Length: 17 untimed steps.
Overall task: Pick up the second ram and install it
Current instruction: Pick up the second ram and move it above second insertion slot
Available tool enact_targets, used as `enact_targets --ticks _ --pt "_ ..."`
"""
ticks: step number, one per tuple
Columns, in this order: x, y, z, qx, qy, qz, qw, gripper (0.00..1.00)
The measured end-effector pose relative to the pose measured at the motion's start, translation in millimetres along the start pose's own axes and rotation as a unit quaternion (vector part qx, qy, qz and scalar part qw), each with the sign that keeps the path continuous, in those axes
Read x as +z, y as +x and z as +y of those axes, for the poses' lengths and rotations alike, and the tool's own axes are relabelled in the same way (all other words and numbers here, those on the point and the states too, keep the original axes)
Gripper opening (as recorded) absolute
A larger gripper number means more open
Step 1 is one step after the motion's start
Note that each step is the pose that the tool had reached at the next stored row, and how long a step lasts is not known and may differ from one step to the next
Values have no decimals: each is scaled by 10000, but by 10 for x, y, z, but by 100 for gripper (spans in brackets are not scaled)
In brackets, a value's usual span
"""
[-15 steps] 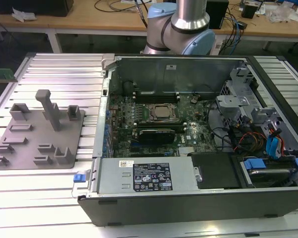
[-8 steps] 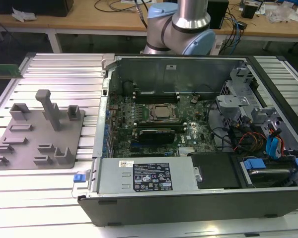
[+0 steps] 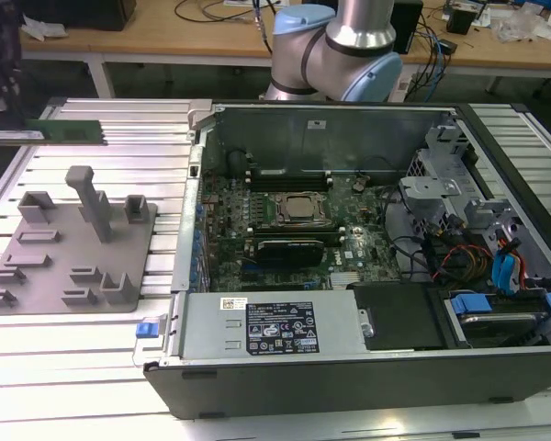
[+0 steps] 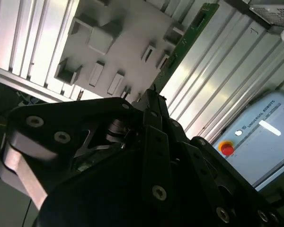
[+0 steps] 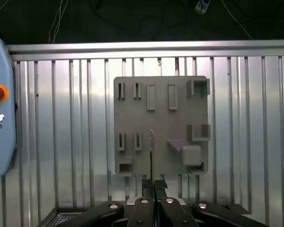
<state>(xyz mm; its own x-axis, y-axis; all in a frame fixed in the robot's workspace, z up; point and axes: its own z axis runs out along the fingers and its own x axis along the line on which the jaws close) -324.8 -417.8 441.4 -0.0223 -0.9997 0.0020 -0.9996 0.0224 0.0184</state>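
My gripper (image 5: 154,183) is shut on the second ram (image 5: 151,146), a thin green stick that I see edge-on in the first wrist view, jutting out past the fingertips (image 5: 146,187). It hangs high over the grey fixture plate (image 5: 132,113). In the second wrist view the ram (image 4: 184,45) runs out from the gripper (image 4: 150,97), showing its green face and dark chips. In the exterior view the ram (image 3: 50,133) hangs level at the far left, above the plate (image 3: 37,266). The open computer case (image 3: 211,312) lies to the exterior view's right.
Inside the case are the CPU socket (image 3: 298,209), black memory slots (image 3: 275,176) beyond it and a black expansion card (image 3: 294,248) in front. The plate carries a tall post (image 3: 90,197) and several blocks. A teach pendant (image 5: 0,109) lies beside the slatted table (image 5: 255,118).
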Motion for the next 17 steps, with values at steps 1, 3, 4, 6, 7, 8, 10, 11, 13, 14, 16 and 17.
enact_targets --ticks 1,3,4,6,7,8,10,11,13,14,16,17 --pt "-1 -2 -83 0 0 0 10000 9" --pt "-4 -5 -245 0 0 0 10000 9" --pt "-4 -8 -325 1 0 -1 10000 9" --pt "-6 -11 -483 0 0 0 10000 9" --pt "-5 -13 -566 0 0 0 10000 9" --pt "-6 -15 -673 -1 -1 1 10000 9" --pt "-4 -20 -903 0 -1 0 10000 9" --pt "-4 -23 -1009 1 -2 0 10000 9" --pt "-3 -25 -1121 0 -3 0 10000 9" --pt "-3 -26 -1172 1 -3 0 10000 9" --pt "-1 -30 -1352 1 -4 -1 10000 9" --pt "-1 -32 -1414 0 -5 0 10000 9"
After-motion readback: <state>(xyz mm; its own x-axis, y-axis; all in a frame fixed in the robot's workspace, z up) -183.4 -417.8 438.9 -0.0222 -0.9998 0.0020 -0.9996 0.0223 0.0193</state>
